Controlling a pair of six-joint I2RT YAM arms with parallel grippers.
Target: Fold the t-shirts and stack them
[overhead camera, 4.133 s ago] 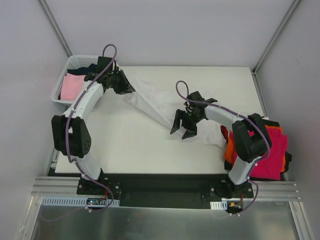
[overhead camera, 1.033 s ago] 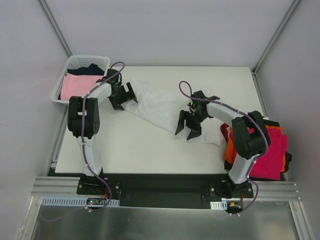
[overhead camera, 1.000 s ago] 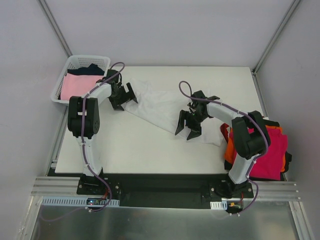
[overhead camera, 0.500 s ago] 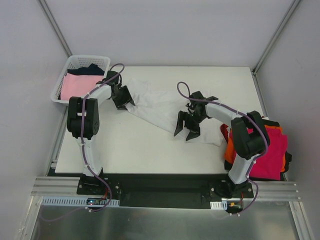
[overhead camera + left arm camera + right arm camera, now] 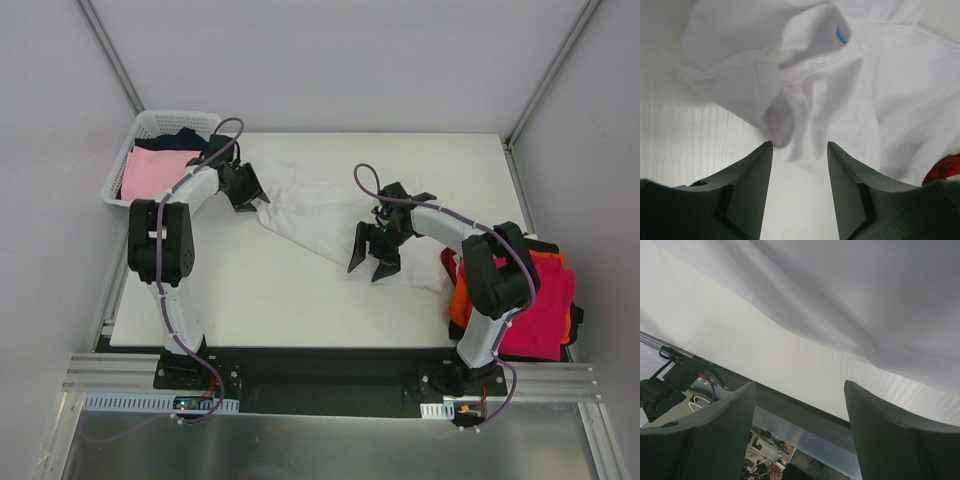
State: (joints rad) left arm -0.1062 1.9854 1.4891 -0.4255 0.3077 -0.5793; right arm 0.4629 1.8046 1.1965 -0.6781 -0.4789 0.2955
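The worktop (image 5: 250, 300) carries the white t-shirt (image 5: 318, 212), which lies rumpled in a diagonal band, its right end close to the magenta shirt (image 5: 545, 300) piled at the right edge. The step in hand seems to be spreading it flat for folding. The left tool (image 5: 797, 146) stands partly apart around a bunched fold near the collar, not pinching it. It would do best to take a shoulder or hem edge. The right tool (image 5: 368, 258) hangs wide apart and empty at the shirt's near edge. It should catch the opposite corner so both pull evenly.
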